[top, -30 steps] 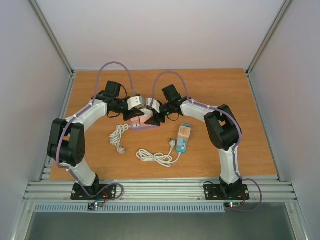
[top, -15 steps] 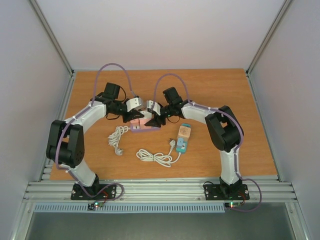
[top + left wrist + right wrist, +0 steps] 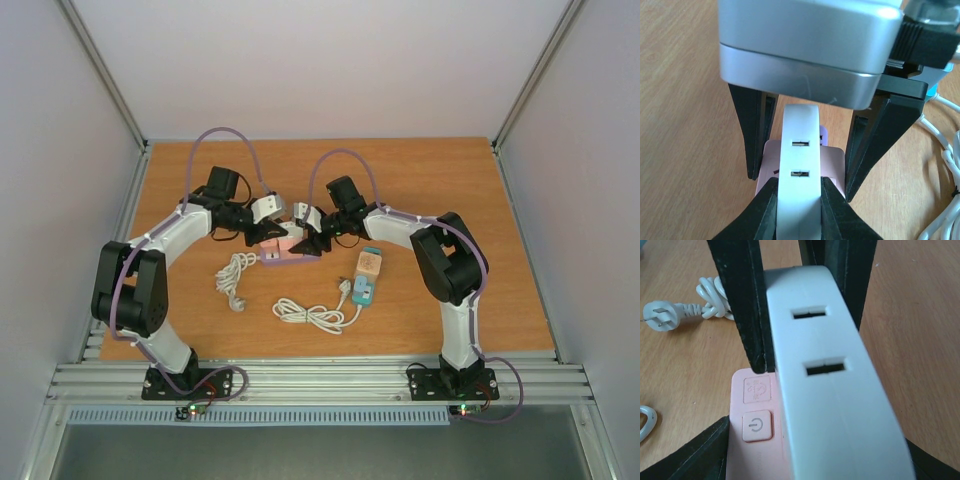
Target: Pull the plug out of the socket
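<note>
Plug [image 3: 800,130], white, seated upright in pink socket [image 3: 752,390] at mid-table, left gripper [image 3: 799,184] pinched tight on plug sides, right gripper [image 3: 815,442] spread wide, seemingly clamping socket body, loose white cable [image 3: 310,315] nearby.

Looks like smooth white plastic on the plug [image 3: 800,200], matt pink plastic socket [image 3: 756,405], wood-grain table [image 3: 685,125], matt black jaws

Arms [image 3: 172,230] white w/ blk joints; purple cables [image 3: 228,127]; blk fingers [image 3: 752,131].
</note>
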`<act>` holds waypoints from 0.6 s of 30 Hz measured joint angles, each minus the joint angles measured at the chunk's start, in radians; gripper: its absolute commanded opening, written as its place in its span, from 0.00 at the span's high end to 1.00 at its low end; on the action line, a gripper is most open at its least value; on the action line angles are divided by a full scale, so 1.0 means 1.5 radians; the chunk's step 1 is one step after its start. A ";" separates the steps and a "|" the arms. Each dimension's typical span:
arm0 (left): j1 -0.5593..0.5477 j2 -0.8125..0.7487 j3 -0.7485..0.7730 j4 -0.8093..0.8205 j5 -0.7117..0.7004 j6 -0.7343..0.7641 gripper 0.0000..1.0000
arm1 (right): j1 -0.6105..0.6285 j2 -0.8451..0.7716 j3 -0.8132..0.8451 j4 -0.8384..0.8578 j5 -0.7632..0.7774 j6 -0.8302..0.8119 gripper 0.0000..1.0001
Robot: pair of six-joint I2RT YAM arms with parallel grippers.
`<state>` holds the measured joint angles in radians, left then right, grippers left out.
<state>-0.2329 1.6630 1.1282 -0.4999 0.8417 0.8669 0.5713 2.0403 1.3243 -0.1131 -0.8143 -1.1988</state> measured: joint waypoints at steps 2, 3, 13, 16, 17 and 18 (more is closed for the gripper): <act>0.001 0.000 0.000 -0.002 0.003 -0.001 0.97 | 0.000 0.000 -0.001 0.002 -0.001 -0.001 0.43; 0.002 0.000 0.000 -0.003 0.005 -0.002 0.98 | 0.000 0.000 -0.001 0.002 -0.002 -0.003 0.44; 0.013 0.006 0.014 -0.061 0.031 0.037 0.98 | 0.007 0.000 -0.003 -0.006 -0.016 -0.017 0.44; 0.013 0.008 0.016 -0.069 0.035 0.056 0.98 | 0.007 0.000 -0.003 -0.008 -0.019 -0.021 0.44; 0.013 0.008 0.016 -0.069 0.035 0.059 0.99 | 0.007 0.000 -0.003 -0.008 -0.019 -0.022 0.44; 0.013 0.008 0.017 -0.069 0.035 0.060 0.99 | 0.007 0.000 -0.003 -0.009 -0.019 -0.022 0.44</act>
<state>-0.2131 1.6749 1.1530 -0.6041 0.8948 0.9569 0.5819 2.0399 1.3201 -0.1261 -0.8429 -1.2316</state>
